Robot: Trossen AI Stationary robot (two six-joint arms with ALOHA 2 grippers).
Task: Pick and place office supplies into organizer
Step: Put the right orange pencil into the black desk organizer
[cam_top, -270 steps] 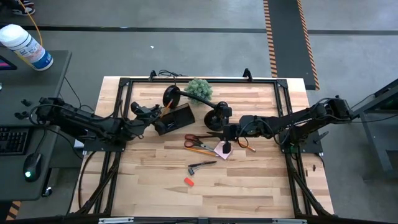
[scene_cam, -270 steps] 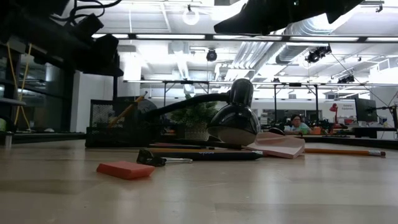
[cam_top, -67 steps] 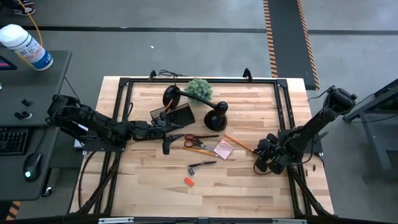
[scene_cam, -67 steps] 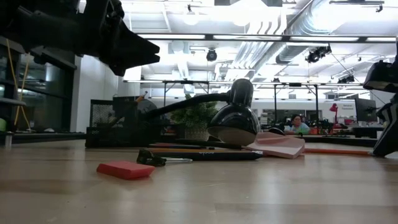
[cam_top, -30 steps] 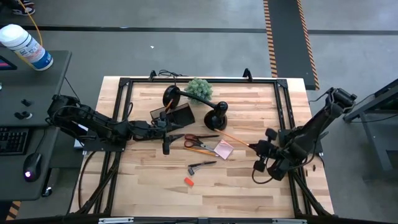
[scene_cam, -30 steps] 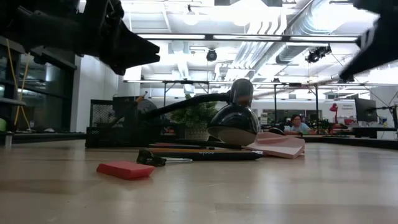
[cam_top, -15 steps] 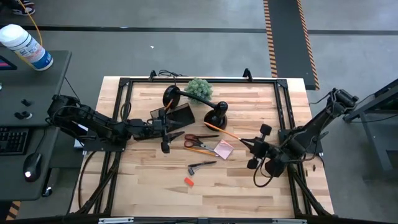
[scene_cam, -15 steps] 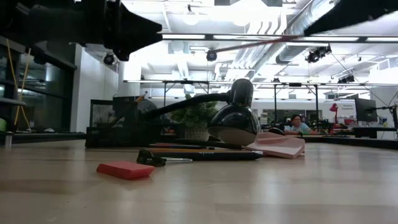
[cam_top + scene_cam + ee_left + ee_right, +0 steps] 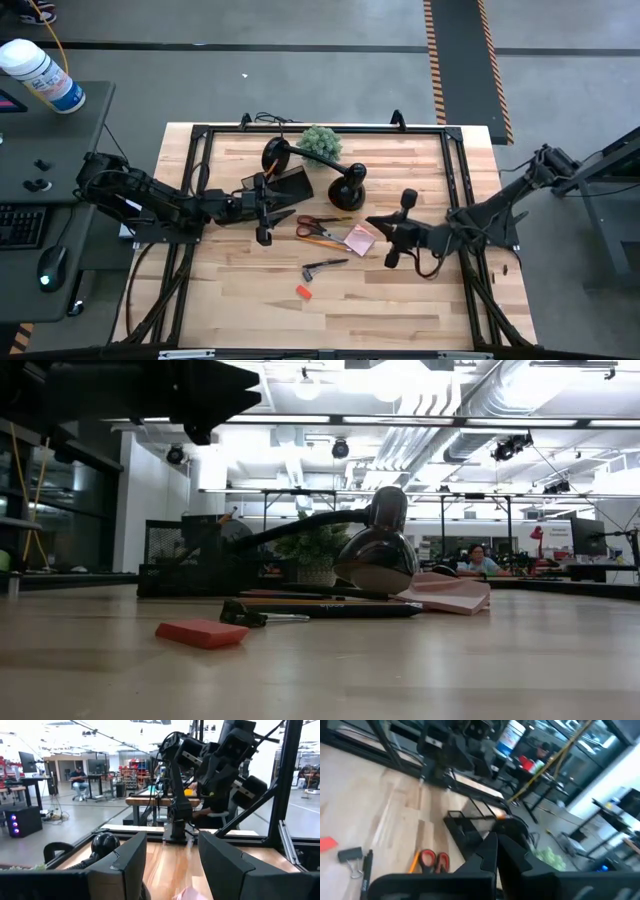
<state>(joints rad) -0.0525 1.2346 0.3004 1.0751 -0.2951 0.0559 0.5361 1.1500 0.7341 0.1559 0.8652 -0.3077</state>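
- A wooden desk [image 9: 400, 310] with a black frame around its edge.
- A small fuzzy green plant [image 9: 321, 142] stands near the back of the desk.
- A black lamp [image 9: 349, 186] with a round base stands just beside the plant. In the low view its round shiny head [image 9: 376, 563] hangs close to the desk top.
- A white bottle [image 9: 40, 72] with a blue label stands on a side table.
- A black keyboard [image 9: 22, 222] and a mouse [image 9: 52, 266] sit there too.
- Orange and black striped tape [image 9: 436, 45] runs across the grey floor.
- A person [image 9: 477, 559] sits far back in the room.
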